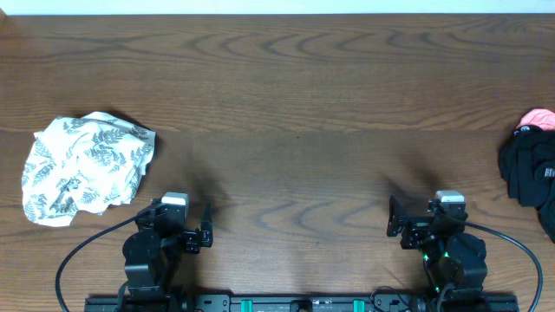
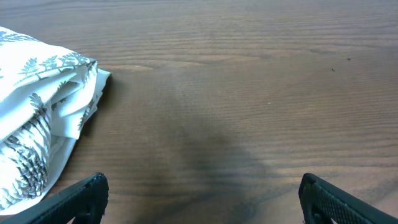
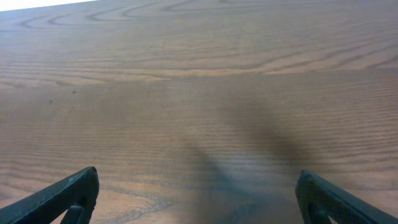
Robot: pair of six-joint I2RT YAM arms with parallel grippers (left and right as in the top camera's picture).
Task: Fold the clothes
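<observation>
1. Left end effector [image 2: 202,190]: released, fingers spread wide with nothing between them. It is raised over bare dark-brown wooden table [image 1: 295,87], at the lower left of the overhead frame.
2. Right end effector [image 3: 198,183]: also released and empty, with only wood grain between the fingers. It is at the lower right of the overhead frame.
3. Cream-white fabric garment printed with grey-green fern leaves [image 1: 87,166]: a crumpled, rounded heap at the left of the overhead frame. It lies up and left of the left end effector, near but not touching. The left wrist view shows loose, irregular layers at its edge, with no flat panel and no straight crease.
4. Black fabric garment [image 1: 531,173]: bunched at the far right edge and partly cut off by the frame, well apart from the right end effector. A coral-pink fabric scrap [image 1: 536,117] shows at its top; I cannot tell whether it is a separate piece.
5. Progress, as a judgement: nothing is folded yet. Neither garment is grasped or spread out. Every step is left to do: pick, flatten, fold, for each piece.
</observation>
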